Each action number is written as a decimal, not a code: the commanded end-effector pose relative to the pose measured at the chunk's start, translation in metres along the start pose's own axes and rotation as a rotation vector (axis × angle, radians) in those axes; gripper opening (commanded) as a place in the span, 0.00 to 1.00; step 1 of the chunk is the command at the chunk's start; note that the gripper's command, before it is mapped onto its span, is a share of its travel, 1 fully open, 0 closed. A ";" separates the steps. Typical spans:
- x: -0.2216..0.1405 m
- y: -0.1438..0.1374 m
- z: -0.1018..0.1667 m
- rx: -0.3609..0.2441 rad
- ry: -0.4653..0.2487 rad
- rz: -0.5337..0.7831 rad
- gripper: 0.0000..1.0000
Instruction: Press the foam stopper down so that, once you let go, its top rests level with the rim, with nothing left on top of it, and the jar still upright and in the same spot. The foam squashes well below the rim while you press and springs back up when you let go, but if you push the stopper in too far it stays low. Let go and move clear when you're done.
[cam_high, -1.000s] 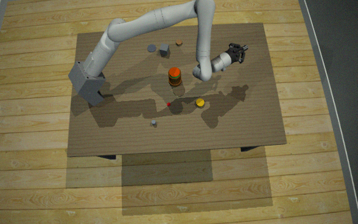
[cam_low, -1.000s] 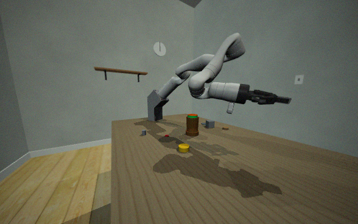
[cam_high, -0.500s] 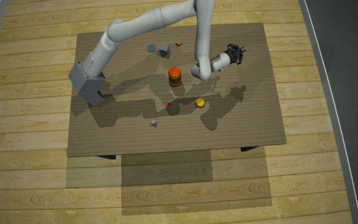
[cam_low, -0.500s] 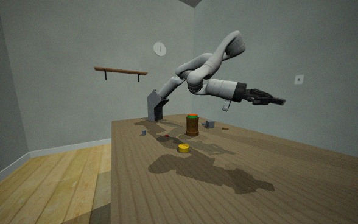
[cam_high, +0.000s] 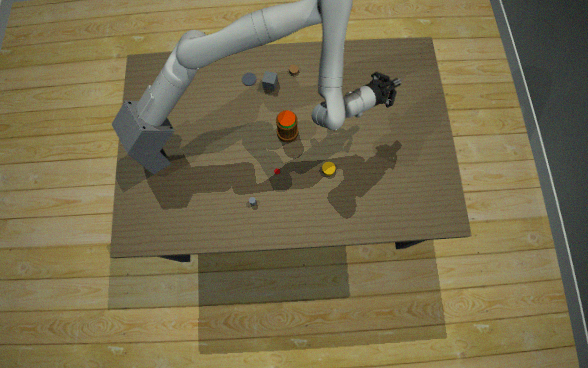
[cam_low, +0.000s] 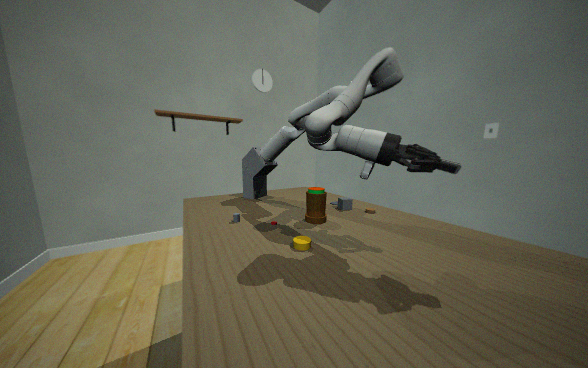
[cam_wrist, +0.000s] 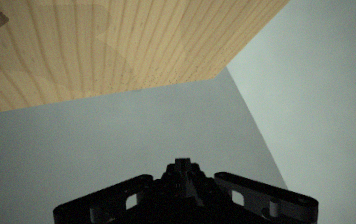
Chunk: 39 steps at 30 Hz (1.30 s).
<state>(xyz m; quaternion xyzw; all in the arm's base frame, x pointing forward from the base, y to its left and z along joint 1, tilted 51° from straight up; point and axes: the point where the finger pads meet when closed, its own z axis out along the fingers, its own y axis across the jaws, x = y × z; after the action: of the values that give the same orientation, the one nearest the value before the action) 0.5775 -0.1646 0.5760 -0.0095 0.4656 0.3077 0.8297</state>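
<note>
Closed gripper aloft, away from the jar

The jar (cam_high: 287, 131) stood upright mid-table (cam_high: 400, 210), its orange stopper (cam_high: 286, 118) seemingly a little above the rim, though the exterior view was small. The gripper (cam_low: 447, 167) hung high beside the jar, well apart, fingers shut on nothing and pointing roughly level. Near the jar lay a yellow disc (cam_high: 328, 168), a red dot (cam_high: 277, 171), a grey cube (cam_high: 269, 81) and a grey disc (cam_high: 249, 79).
</note>
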 end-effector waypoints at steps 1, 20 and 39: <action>-0.004 0.001 0.000 0.000 -0.004 -0.004 0.00; 0.009 0.007 -0.017 0.026 0.095 0.071 0.00; 0.020 0.014 -0.031 0.045 0.166 0.116 0.00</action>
<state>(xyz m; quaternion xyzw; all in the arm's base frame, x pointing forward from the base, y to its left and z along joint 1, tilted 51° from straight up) 0.5561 -0.1519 0.5440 0.0115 0.5407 0.3437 0.7677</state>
